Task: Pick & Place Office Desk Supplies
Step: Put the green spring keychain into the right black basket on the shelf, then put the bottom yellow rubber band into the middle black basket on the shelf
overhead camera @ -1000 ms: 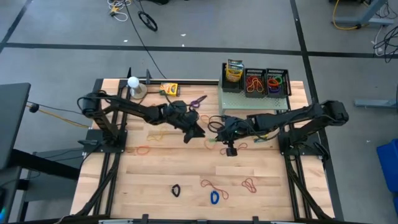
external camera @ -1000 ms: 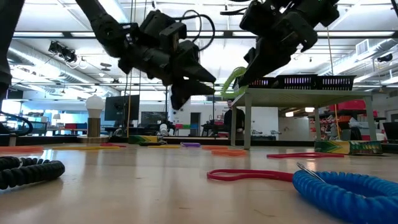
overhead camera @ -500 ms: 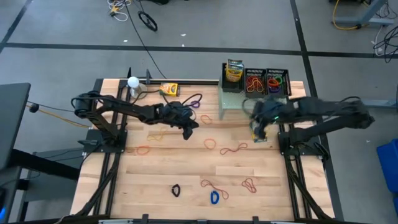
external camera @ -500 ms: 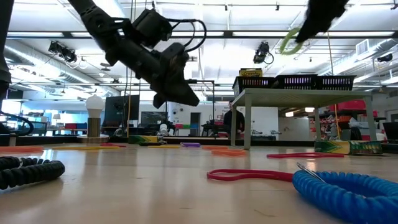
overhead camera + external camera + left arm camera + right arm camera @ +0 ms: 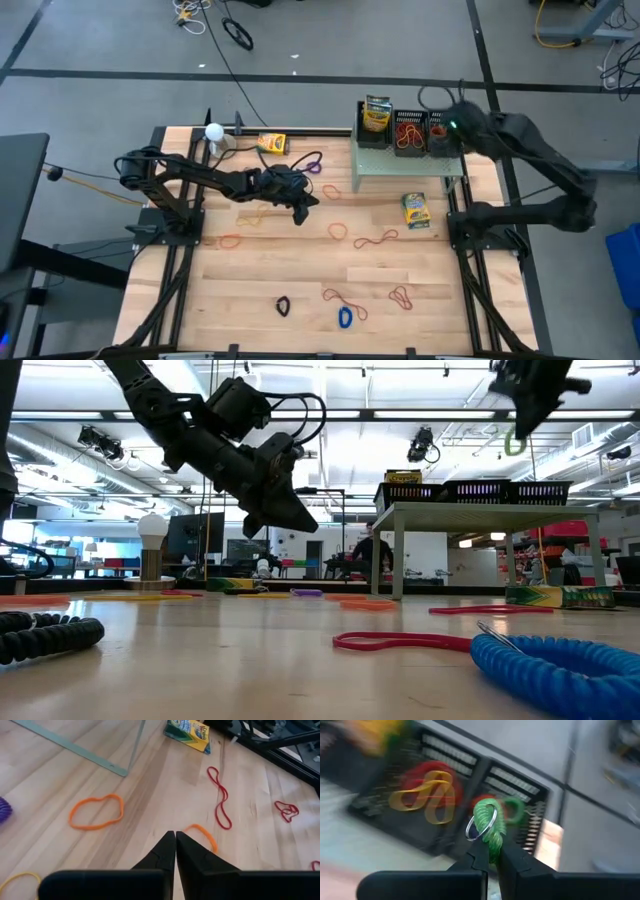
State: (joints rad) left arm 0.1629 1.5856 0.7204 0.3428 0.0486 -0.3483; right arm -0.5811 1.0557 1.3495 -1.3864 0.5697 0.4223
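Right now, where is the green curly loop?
The green coil loop is pinched in the right hand, up over the black mesh trays on the shelf at the table's far right.

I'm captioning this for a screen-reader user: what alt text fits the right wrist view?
The right pincer, shut, holds a green coiled loop with a silver key ring above black mesh trays containing red, yellow and green rubber bands. The background is blurred.
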